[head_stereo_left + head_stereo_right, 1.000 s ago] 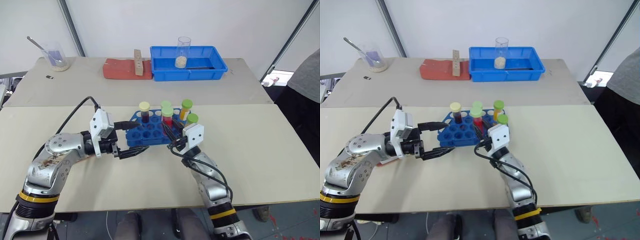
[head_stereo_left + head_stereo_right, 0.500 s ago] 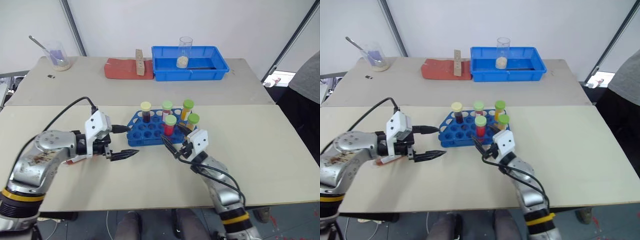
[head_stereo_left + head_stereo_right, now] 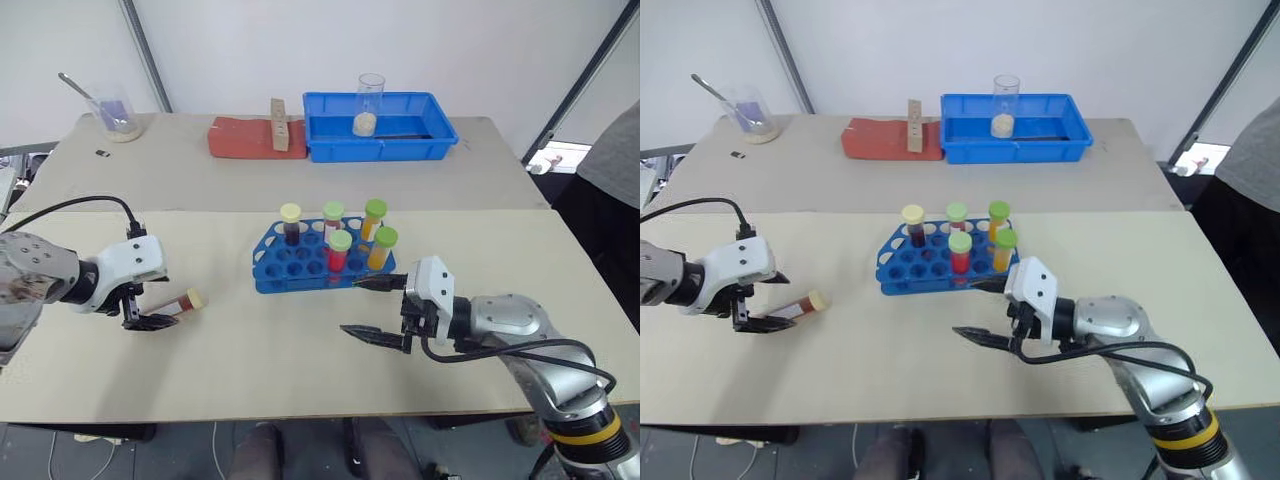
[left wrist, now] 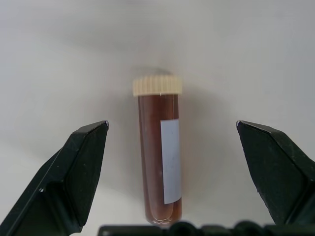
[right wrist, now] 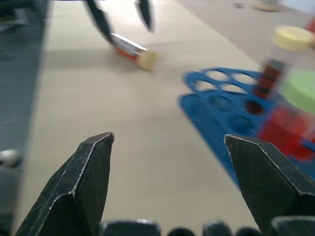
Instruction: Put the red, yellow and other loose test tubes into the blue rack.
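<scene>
A loose test tube point(image 3: 178, 301) with dark red-brown liquid, a cream cap and a white label lies flat on the table, left of the blue rack point(image 3: 300, 265). My left gripper point(image 3: 148, 308) hovers open at its bottom end. In the left wrist view the tube point(image 4: 160, 157) lies between the spread fingers, untouched. The rack holds several upright tubes: one cream-capped point(image 3: 291, 222), and red point(image 3: 339, 252) and yellow-orange point(image 3: 381, 246) ones with green caps. My right gripper point(image 3: 372, 309) stands open and empty just in front of the rack's right end, pointing left.
At the back stand a blue tray point(image 3: 432, 140) holding a glass beaker point(image 3: 370, 103), a red block point(image 3: 243, 138) with a wooden piece point(image 3: 277, 124), and a beaker with a spoon point(image 3: 116, 110). A person's sleeve point(image 3: 615, 150) is at the right edge.
My left gripper swung left, away from the rack, to the loose tube. My right gripper let go of the red green-capped tube in the rack, opened, drew back and turned to point left.
</scene>
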`<state>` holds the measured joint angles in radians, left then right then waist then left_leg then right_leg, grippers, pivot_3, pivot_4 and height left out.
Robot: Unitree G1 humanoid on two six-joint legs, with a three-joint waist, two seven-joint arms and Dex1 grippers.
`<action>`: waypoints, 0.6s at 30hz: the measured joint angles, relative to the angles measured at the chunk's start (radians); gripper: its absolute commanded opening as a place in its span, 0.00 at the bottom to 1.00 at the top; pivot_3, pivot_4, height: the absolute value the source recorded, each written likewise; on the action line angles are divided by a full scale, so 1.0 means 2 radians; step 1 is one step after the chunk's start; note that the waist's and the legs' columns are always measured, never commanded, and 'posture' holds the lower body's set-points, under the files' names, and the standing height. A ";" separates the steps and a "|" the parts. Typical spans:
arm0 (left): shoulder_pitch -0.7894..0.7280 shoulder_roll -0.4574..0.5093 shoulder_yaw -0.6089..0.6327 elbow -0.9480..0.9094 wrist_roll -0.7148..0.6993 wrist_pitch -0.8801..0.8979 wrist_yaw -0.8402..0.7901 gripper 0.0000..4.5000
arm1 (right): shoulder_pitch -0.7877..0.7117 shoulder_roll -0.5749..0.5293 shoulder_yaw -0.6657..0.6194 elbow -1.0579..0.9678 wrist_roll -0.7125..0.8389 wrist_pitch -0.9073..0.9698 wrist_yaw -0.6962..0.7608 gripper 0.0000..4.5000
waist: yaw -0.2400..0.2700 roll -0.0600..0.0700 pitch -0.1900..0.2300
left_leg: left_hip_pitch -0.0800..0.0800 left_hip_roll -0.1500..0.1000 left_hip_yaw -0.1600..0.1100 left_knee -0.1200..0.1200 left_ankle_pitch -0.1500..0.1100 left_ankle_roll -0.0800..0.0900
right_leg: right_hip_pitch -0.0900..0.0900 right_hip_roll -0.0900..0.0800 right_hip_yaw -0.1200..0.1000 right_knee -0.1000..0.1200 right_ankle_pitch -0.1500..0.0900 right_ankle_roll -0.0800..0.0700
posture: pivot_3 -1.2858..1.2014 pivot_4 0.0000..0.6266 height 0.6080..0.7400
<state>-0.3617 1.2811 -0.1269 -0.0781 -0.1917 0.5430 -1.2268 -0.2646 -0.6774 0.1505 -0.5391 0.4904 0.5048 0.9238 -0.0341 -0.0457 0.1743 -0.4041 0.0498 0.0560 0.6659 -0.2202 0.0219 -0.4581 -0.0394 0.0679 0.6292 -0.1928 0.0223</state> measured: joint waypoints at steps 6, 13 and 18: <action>-0.033 -0.038 -0.043 0.050 0.045 -0.014 -0.006 1.00 | -0.017 -0.030 0.000 -0.034 0.054 0.058 0.031 0.89 | 0.008 0.000 0.000 | 0.000 0.000 0.000 0.000 0.000 0.000 | 0.000 0.000 0.000 0.000 0.000 0.000 | 0.52 0.24 1.00; -0.075 -0.076 -0.078 0.099 0.086 -0.036 -0.024 1.00 | -0.040 -0.039 -0.007 -0.040 0.081 0.082 0.034 0.89 | 0.010 -0.001 0.000 | 0.000 0.000 0.000 0.001 0.000 0.000 | 0.000 0.000 0.000 0.000 0.000 0.001 | 0.52 0.24 1.00; -0.089 -0.080 -0.090 0.107 0.112 -0.055 -0.037 0.59 | -0.042 -0.037 -0.030 -0.040 0.107 0.097 0.025 0.90 | 0.010 0.000 0.000 | 0.000 0.000 0.000 0.001 0.000 0.000 | 0.000 0.000 0.000 0.000 0.000 0.001 | 0.52 0.24 1.00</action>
<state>-0.5397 1.1205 -0.3078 0.1368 0.0324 0.4324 -1.3012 -0.3493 -0.7512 0.0911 -0.6184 0.7046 0.6980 0.9746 -0.0142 -0.0467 0.1744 -0.4048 0.0495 0.0560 0.6679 -0.2202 0.0220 -0.4579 -0.0396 0.0682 0.6301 -0.1920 0.0241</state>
